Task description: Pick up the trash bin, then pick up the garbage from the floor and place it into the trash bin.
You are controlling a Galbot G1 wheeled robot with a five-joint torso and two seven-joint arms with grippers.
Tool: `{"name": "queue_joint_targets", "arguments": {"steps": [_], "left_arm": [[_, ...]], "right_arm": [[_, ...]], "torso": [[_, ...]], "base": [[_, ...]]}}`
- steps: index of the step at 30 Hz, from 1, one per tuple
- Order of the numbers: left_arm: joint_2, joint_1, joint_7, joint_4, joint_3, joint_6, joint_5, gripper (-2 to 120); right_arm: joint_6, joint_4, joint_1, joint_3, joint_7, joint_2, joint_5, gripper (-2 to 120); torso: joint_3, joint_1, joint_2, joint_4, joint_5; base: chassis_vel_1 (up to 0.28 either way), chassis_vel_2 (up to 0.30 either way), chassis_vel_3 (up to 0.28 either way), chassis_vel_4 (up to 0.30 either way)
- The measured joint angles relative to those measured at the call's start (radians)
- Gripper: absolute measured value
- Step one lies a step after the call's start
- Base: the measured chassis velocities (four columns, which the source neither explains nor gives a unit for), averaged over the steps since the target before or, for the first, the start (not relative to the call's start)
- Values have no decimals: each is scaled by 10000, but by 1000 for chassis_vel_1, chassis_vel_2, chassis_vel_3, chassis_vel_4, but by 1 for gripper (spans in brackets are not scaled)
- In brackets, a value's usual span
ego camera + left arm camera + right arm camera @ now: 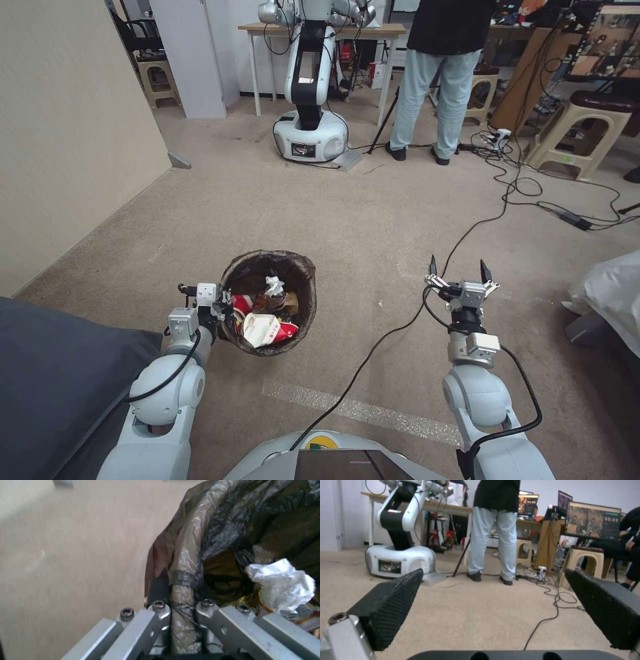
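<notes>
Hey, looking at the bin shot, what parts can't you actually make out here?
- Trash bin white body, head view: covered by its dark bag.
- Garbage lower layers, head view: buried under the top pieces.
- Left gripper fingertips, left wrist view: hidden behind the bag-wrapped rim.
- Grey cushion, head view: cut off by the edge.

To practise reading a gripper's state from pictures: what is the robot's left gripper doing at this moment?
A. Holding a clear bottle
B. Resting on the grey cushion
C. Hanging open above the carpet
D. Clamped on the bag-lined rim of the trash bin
D: the left gripper pinches the bagged rim of the trash bin, with garbage inside.
</notes>
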Motion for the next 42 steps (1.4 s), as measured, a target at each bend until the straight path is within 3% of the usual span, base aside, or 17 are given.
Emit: {"name": "queue_joint_targets", "arguments": {"steps": [4,12,21,24,26,30,42], "left_arm": [[190,14,-391,-311,108,933,-486,2],[494,-29,1,-447,337,1028,-345,2],[657,-146,252,-297,484,1013,-924,2],[742,-232,330,-62,585,1005,-1464,2],[957,-577,257,786,878,975,-1924,2],[1066,-1060,92,1567,1112,955,-2599,2],[1073,-1386,-231,2466,1213,931,-3579,2]], "right_arm": [[16,-11,0,6,0,14,-7,100],[17,-14,-3,-64,2,48,-50,100],[18,-30,-15,-82,5,46,-59,100],[22,-42,-15,-80,11,34,-60,100],[29,-59,-3,-72,23,15,-60,100],[28,-72,-2,-124,31,23,-68,100],[7,-137,24,-330,42,-15,-95,100]], "torso": [[0,0,0,2,-2],[0,0,0,2,-1],[0,0,0,3,1],[0,0,0,1,-1],[0,0,0,3,1],[0,0,0,2,0],[0,0,0,3,0]], "base": [[0,0,0,0],[0,0,0,0],[0,0,0,0],[0,0,0,0],[0,0,0,0],[0,0,0,0],[0,0,0,0]]}}
